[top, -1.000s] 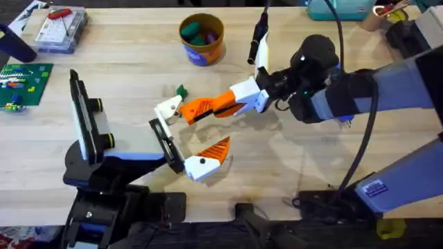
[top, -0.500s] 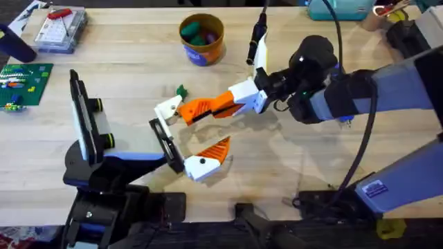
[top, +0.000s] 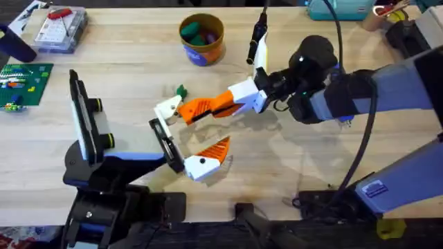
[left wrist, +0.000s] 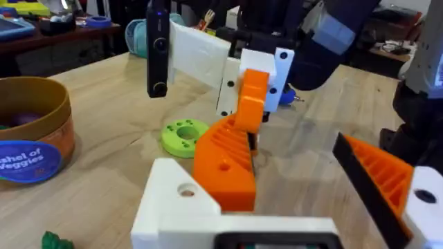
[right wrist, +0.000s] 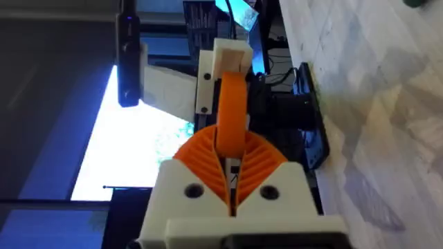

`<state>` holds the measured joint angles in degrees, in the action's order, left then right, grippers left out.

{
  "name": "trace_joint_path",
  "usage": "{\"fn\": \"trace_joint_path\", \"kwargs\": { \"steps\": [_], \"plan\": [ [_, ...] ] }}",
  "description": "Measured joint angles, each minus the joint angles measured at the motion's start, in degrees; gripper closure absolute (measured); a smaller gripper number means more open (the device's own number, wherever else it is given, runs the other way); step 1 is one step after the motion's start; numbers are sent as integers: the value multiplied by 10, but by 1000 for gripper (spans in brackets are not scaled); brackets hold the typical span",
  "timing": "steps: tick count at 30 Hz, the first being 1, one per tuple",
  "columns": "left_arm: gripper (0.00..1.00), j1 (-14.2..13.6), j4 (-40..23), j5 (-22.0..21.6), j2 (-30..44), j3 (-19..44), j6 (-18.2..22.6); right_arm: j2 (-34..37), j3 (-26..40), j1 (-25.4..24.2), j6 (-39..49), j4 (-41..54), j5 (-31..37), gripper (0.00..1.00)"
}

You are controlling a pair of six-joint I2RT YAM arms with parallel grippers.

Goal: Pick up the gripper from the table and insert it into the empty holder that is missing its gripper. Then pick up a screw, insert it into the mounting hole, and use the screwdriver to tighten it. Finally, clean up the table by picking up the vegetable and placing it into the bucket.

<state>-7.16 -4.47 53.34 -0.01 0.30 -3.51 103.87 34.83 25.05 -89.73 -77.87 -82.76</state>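
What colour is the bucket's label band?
Blue, with white lettering, on the orange-yellow bucket; clearest in the left wrist view.

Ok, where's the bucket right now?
In the overhead view the bucket stands at the table's far edge, near the middle, beyond the small green piece.

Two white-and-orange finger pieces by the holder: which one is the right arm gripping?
The gripper, clamped in the right gripper above the holder. The other piece, with a black dot, sits on the holder's near end, ungripped.

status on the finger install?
Right hand shut on gripper, beside holder. Not seated yet. Bucket far back, nothing blocking.
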Motion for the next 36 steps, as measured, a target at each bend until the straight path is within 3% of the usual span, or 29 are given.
{"fn": "trace_joint_path", "kwargs": {
  "steps": [36],
  "plan": [
    [14,0,0,0,0,0,0,0,6,16,2,-8,9,986]
  ]
}}
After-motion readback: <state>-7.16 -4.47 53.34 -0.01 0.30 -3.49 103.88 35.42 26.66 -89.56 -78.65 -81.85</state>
